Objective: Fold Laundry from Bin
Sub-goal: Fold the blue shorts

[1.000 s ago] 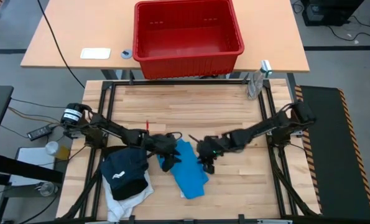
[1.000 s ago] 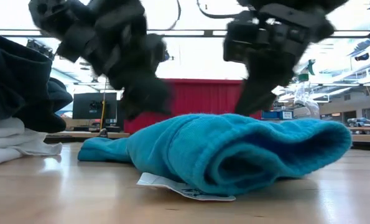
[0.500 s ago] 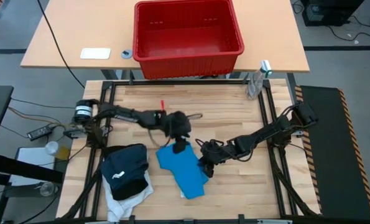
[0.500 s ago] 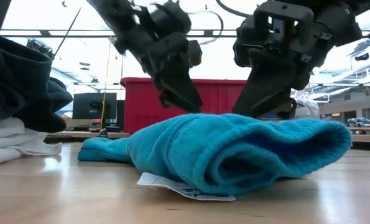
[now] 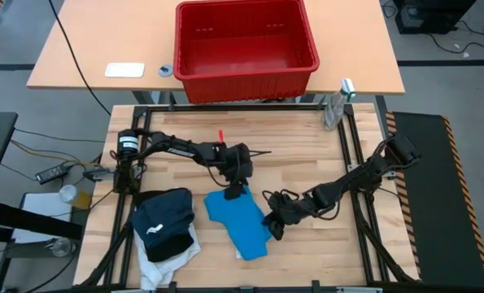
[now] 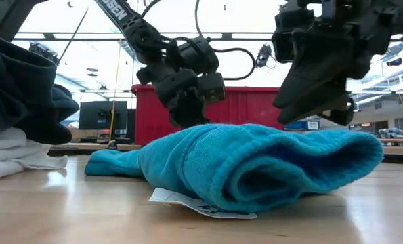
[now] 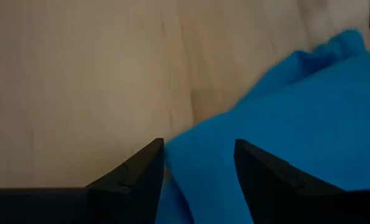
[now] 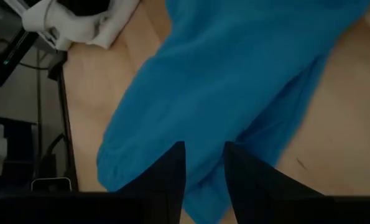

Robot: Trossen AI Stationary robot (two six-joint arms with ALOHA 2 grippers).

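The small bright blue garment (image 5: 240, 221) lies folded on the wooden table (image 5: 307, 150), with a white tag (image 6: 201, 203) under its near edge. My left gripper (image 5: 237, 191) is open at the garment's far edge, and blue cloth (image 7: 200, 168) shows between its fingertips. My right gripper (image 5: 274, 228) is open by a narrow gap at the garment's right edge, just over the cloth (image 8: 203, 124). The dark navy garment (image 5: 164, 224) lies on the white one (image 5: 172, 256) at the near left. The red bin (image 5: 246, 45) stands on the tan table beyond. My left gripper points down at the blue garment's far edge (image 7: 197, 149), one finger on either side of it. I cannot tell whether the fingers touch the cloth. My right gripper slants down over the garment's right edge (image 8: 206, 162). I cannot tell whether it touches the cloth.
The stacked dark and white garments (image 6: 18, 108) rise at the near left. A clear bottle (image 5: 335, 106) stands at the table's far right corner. A black frame (image 5: 225, 110) runs around the tabletop. Bare wood lies between the blue garment and the far edge.
My left gripper has swung from the garment's left side toward the far edge, then come down at the garment's far edge. My right gripper has moved toward the near edge along the garment's right side. The blue garment has stayed where it was.
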